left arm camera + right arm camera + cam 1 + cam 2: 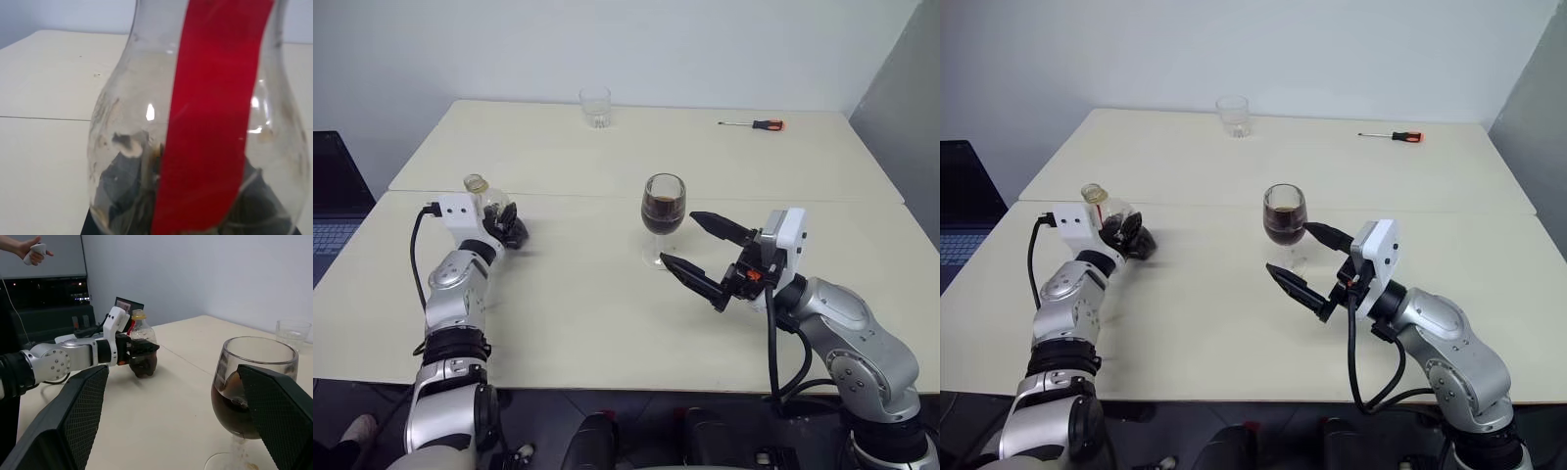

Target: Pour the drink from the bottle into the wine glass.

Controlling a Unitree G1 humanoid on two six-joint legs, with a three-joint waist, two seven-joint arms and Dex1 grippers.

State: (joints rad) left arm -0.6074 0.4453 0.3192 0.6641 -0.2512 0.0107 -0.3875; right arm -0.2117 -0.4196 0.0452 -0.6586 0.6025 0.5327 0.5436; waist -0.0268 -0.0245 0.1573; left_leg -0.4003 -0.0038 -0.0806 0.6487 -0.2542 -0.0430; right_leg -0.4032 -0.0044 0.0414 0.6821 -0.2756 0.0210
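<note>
The wine glass [664,217] stands upright on the table [607,323], its bowl about half full of the dark drink [663,213]. The right gripper [707,254] sits just beside it with its fingers spread wide, holding nothing. Well off to the glass's left, the left gripper [506,228] is clamped on the bottle [481,196], clear and still about a third full. A plain red label strip [215,117] runs up it; no writing is readable.
</note>
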